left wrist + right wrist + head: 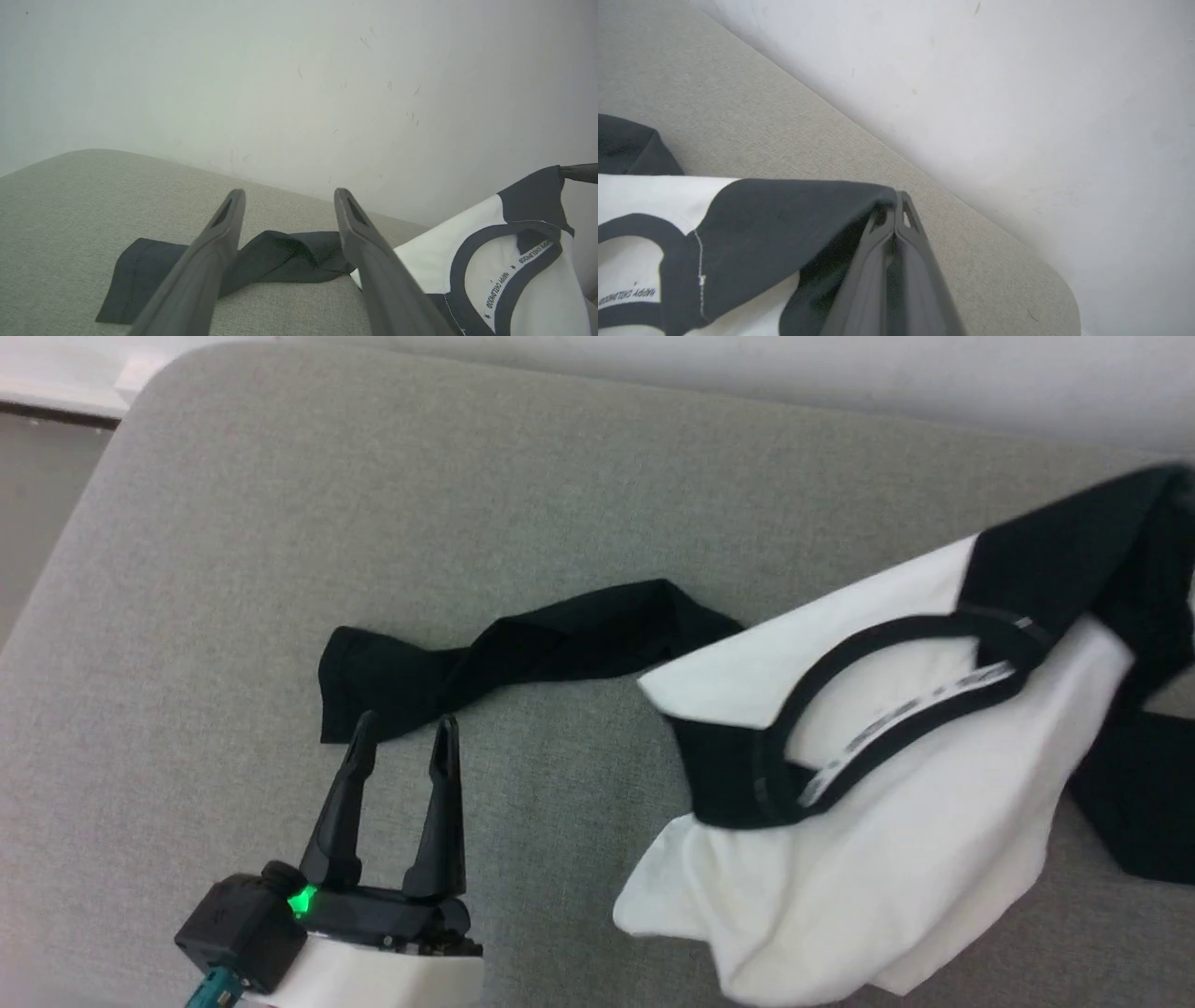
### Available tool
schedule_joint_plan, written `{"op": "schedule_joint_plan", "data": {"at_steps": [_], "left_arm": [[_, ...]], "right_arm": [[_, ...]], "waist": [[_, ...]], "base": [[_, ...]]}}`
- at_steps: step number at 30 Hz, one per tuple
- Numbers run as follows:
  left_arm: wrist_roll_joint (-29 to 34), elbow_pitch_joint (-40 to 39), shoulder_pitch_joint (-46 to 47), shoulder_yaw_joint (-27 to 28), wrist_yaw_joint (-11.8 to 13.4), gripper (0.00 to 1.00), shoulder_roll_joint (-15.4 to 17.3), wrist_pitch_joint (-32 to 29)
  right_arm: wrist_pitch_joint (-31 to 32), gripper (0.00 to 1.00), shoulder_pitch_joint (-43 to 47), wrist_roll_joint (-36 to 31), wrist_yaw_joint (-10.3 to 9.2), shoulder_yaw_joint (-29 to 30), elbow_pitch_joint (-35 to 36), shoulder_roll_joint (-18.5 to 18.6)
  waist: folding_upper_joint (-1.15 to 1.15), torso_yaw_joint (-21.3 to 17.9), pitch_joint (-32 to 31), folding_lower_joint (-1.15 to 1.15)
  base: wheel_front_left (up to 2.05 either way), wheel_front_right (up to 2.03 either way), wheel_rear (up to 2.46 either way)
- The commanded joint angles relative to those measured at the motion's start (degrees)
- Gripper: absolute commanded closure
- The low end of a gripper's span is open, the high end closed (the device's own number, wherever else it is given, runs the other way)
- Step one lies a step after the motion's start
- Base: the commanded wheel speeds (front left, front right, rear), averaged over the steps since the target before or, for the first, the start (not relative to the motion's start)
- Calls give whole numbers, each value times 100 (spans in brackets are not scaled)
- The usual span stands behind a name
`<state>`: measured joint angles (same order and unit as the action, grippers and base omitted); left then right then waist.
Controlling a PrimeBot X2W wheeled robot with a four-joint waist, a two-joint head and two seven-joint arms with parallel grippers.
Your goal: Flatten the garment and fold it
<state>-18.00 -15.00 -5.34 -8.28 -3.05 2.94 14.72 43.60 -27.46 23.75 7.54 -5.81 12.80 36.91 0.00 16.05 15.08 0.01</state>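
Note:
The garment (896, 840), white in the body with black sleeves and neckband, lies bunched on the right of the grey cushion (467, 504). One black sleeve (504, 649) trails left across the fabric. My left gripper (404, 733) stands open just short of that sleeve's cuff (135, 280), touching nothing. My right gripper (895, 205) is shut on the garment's black shoulder (784, 224) and holds it lifted off the cushion. The neck tape with small print (518, 270) shows inside the collar.
A pale wall (299, 84) runs along the cushion's far edge. The cushion's rounded corner (159, 383) is at the upper left, with floor (37, 504) beyond it. Bare grey fabric stretches to the left of the sleeve and behind it.

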Motion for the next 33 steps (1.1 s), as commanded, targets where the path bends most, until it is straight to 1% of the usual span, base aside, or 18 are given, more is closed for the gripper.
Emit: {"op": "schedule_joint_plan", "data": {"at_steps": [1, 3, 5, 7, 8, 9, 10, 11, 12, 14, 16, 18, 20, 23, 26, 30, 33], "left_arm": [[-55, -7, 139, -44, 18, 0, -6, 28], [-111, 13, 254, -115, 10, 0, -6, 28], [-168, 29, 397, -213, 4, 0, -6, 28], [-229, 38, 560, -322, 4, 0, -6, 28], [-254, 40, 640, -378, 6, 0, -6, 28], [-277, 44, 713, -431, 12, 0, -6, 28], [-298, 52, 780, -480, 20, 0, -6, 28], [-316, 63, 836, -523, 31, 0, -6, 28], [-329, 78, 881, -556, 46, 0, -6, 28], [-342, 104, 919, -598, 82, 0, -6, 28], [-341, 130, 923, -618, 118, 0, -6, 28], [-339, 173, 918, -608, 126, 0, -6, 28], [-326, 210, 893, -582, 122, 0, -6, 28], [-299, 248, 805, -545, 117, 0, -6, 28], [-275, 284, 676, -507, 114, 0, -6, 28], [-236, 308, 481, -479, 108, 0, -6, 28], [-213, 301, 344, -445, 97, 0, -6, 28]], "right_arm": [[216, 100, -355, -55, -5, -26, -203, 81], [518, 100, -841, -129, -5, 14, -649, 59], [597, 100, -1324, -402, -5, 93, -1145, -31], [423, 100, -1732, -839, -5, 113, -1590, -107], [202, 100, -1906, -1095, -5, 180, -1794, -199], [-70, 88, -2038, -1366, -5, 193, -1974, -278], [-348, 64, -2122, -1608, -5, 165, -2152, -346], [-565, 25, -2167, -1785, -5, 162, -2355, -431], [-689, 0, -2171, -1908, -5, 189, -2595, -541], [-670, 0, -2129, -2012, -5, 193, -3037, -726], [-552, 0, -2107, -1995, -5, 162, -3299, -851], [-474, 0, -2113, -1926, -5, 38, -3390, -864], [-414, 0, -2134, -1733, -5, -135, -3312, -854], [-479, 0, -2127, -1315, -5, -373, -2888, -826], [-415, 0, -1935, -786, -5, -535, -2234, -842], [-257, 0, -1435, -48, -5, -767, -1306, -911], [-77, 0, -989, 393, -5, -1059, -774, -982]], "waist": [[0, 131, 397, -1], [0, 203, 624, -1], [0, 299, 860, -1], [0, 406, 1081, -1], [0, 456, 1174, -1], [0, 500, 1253, -1], [0, 539, 1315, -1], [0, 571, 1367, -1], [0, 588, 1387, -1], [0, 591, 1382, -1], [0, 567, 1339, -1], [0, 521, 1239, -1], [0, 469, 1090, -1], [0, 385, 807, -1], [0, 320, 487, -1], [0, 301, 121, -1], [0, 308, -39, -1]], "base": [[0, 0, 0], [0, 0, 0], [0, 0, 0], [0, 0, 0], [0, 0, 0], [0, 0, 0], [0, 0, 0], [0, 0, 0], [0, 0, 0], [0, 0, 0], [0, 0, 0], [0, 0, 0], [0, 0, 0], [0, 0, 0], [0, 0, 0], [0, 0, 0], [0, 0, 0]]}}
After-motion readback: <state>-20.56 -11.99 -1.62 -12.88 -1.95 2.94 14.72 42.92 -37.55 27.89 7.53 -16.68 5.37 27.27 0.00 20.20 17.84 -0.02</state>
